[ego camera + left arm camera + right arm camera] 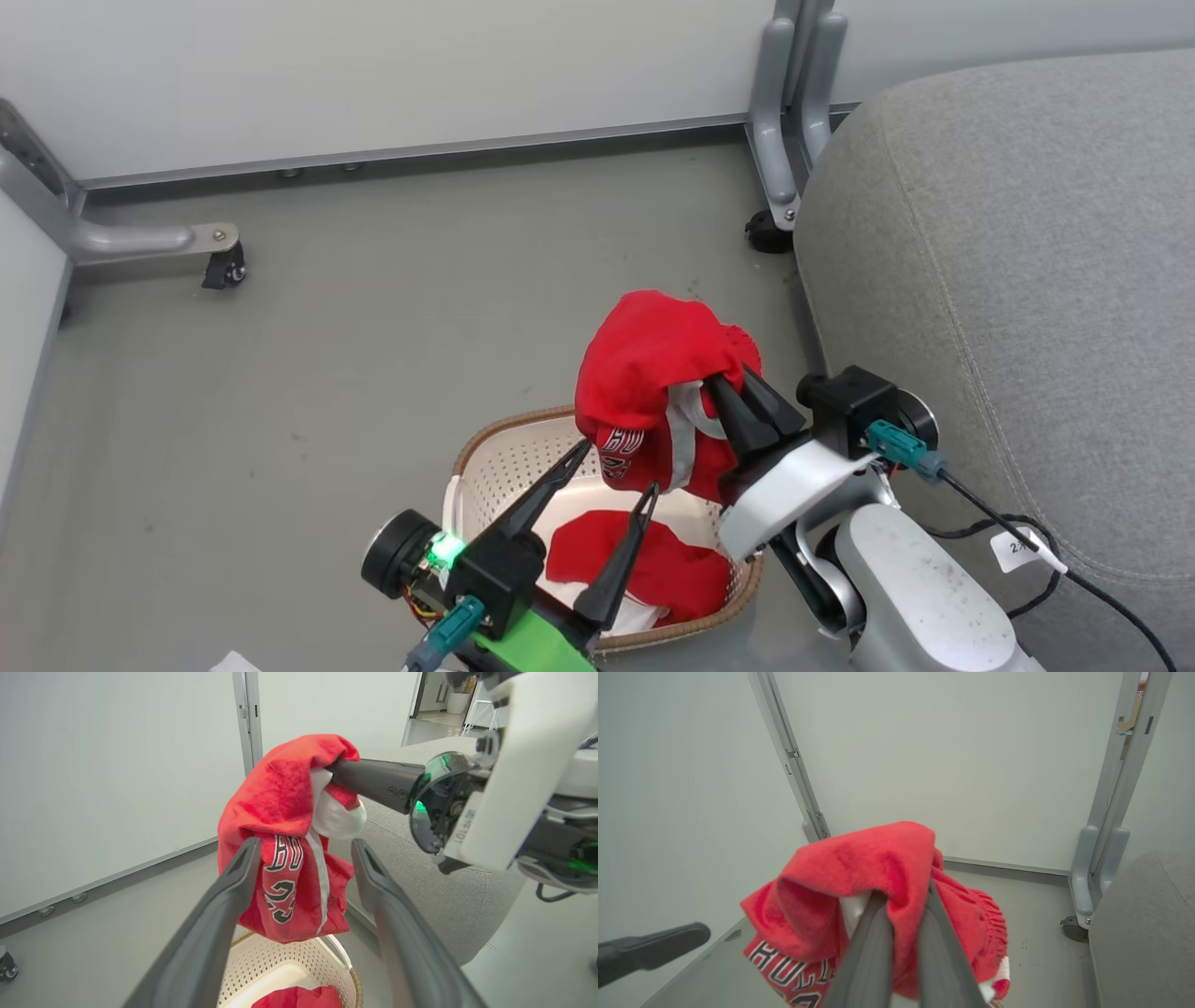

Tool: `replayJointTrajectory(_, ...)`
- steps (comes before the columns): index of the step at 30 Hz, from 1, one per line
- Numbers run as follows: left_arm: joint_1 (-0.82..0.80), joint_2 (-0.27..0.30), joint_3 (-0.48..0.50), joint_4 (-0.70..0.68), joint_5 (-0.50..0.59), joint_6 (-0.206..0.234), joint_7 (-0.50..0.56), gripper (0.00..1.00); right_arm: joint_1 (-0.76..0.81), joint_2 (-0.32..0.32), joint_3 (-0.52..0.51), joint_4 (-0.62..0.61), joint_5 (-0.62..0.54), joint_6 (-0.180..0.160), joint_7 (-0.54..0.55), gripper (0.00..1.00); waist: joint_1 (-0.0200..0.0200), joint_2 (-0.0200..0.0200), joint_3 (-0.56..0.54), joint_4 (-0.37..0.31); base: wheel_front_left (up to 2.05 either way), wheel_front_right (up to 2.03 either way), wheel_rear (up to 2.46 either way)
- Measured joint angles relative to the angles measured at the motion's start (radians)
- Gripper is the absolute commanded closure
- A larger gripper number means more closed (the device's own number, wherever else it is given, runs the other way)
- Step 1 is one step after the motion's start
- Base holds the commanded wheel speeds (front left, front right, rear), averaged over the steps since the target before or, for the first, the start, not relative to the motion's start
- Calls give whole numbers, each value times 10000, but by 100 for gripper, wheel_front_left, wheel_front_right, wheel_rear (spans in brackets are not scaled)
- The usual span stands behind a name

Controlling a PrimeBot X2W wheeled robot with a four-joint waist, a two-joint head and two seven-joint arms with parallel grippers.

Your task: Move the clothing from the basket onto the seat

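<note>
A red garment with white trim and white outlined lettering (653, 392) (285, 835) (859, 872) hangs in the air above the basket, pinched by my right gripper (733, 385) (903, 896), which is shut on the cloth. My left gripper (621, 467) (303, 854) stands open just below and beside the hanging garment, its fingers (233, 882) either side of the lower folds without gripping. The cream perforated basket (495, 467) (275, 961) with its brown rim sits on the floor beneath; more red and white clothing (672, 569) (299, 996) lies in it. The grey seat (1008, 280) (1148, 933) is to the right.
White partition panels on grey metal legs with castors (224, 266) (770, 233) stand behind and to the left. Grey floor (373, 355) stretches between them and the basket. A black cable with a white tag (1022, 546) trails over the seat's near edge by my right arm.
</note>
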Motion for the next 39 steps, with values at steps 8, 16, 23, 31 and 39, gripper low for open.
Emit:
replayJointTrajectory(8,-14,119,-69,-67,40,69,59,0,62,-4,-215,-69,-21,0,-77,100,0,0,209,-776,0,0,0)
replayJointTrajectory(16,-346,353,-92,-270,130,61,286,0,-93,-10,-585,-157,-48,0,-190,100,0,0,580,-2012,0,0,0)
replayJointTrajectory(23,-727,644,-232,-470,288,2,627,0,-272,-21,-993,-209,-136,0,-265,100,0,0,1097,-3197,0,0,0)
replayJointTrajectory(31,-1454,982,-428,-1039,583,-96,995,0,-961,-23,-2426,-579,-96,0,-295,100,0,0,2195,-4040,0,0,0)
replayJointTrajectory(39,-2475,1252,-545,-1708,750,-209,1273,0,-2724,-347,-4408,-516,-370,0,-297,100,1,0,3646,-4149,0,0,0)
